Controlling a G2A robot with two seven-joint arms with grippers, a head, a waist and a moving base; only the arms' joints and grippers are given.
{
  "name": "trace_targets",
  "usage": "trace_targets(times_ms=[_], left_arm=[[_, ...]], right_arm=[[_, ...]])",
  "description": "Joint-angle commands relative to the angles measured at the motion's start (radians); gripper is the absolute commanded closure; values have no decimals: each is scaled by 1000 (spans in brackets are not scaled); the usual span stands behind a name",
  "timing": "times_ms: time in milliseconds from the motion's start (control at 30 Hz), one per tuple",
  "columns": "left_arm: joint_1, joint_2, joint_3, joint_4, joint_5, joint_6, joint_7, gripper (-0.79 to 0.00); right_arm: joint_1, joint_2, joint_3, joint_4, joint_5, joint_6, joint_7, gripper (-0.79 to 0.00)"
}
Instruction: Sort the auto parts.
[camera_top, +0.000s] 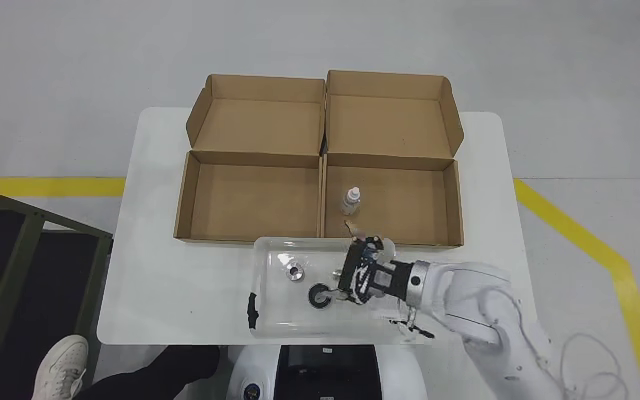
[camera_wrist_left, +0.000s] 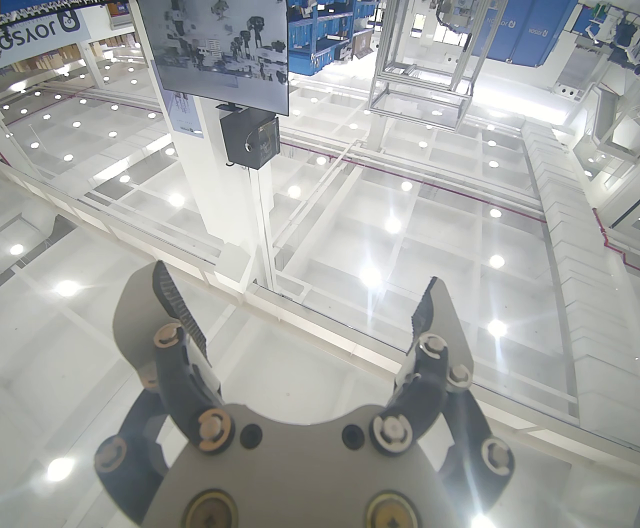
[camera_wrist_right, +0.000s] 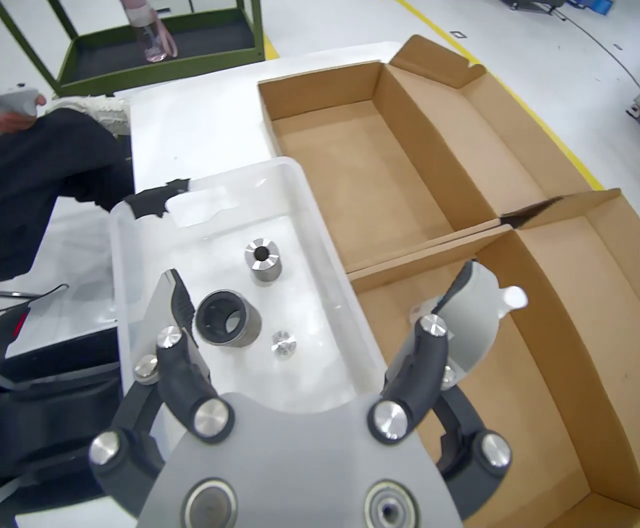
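The right gripper (camera_wrist_right: 324, 280) hung wide open, holding nothing, over the clear bin (camera_wrist_right: 320, 210). Beneath it a black bushing (camera_wrist_right: 228, 318), a silver sleeve (camera_wrist_right: 263, 260) and a small nut (camera_wrist_right: 283, 344) waited unsorted. Beyond it, one white part (camera_top: 351, 199) lay in a cardboard box (camera_top: 420, 215), so sorting looked barely begun.

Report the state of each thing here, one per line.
Clear bin, open, three parts showing.
Grey cylinder, upright in bin.
Black sleeve, loose in bin.
Small silver piece, loose in bin.
Left box, open, empty.
Right box, open, holding one white part.
Right gripper, open, empty, over bin.
Left gripper, open, empty.
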Motion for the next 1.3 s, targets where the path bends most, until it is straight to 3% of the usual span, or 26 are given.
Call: trace_targets(times_ms=[0,233,533,667,967,1267], left_arm=[[0,0,0,0,0,0,0,-785],[0,0,0,0,0,0,0,-785],[0,0,0,0,0,0,0,-785],[0,0,0,0,0,0,0,-785],[0,0,0,0,0,0,0,-785],[0,0,0,0,0,0,0,-785]], right_arm=[[-11,3,-18,-8,-28,-25,9,-785],[-16,9,-56,13,-109,-62,-1,-785],[10,21,-28,57,-142,-106,23,-779],[22,25,-31,77,-136,-124,41,-585],[56,27,-63,150,-145,-135,64,-459],[105,25,-102,224,-170,-133,51,-416]])
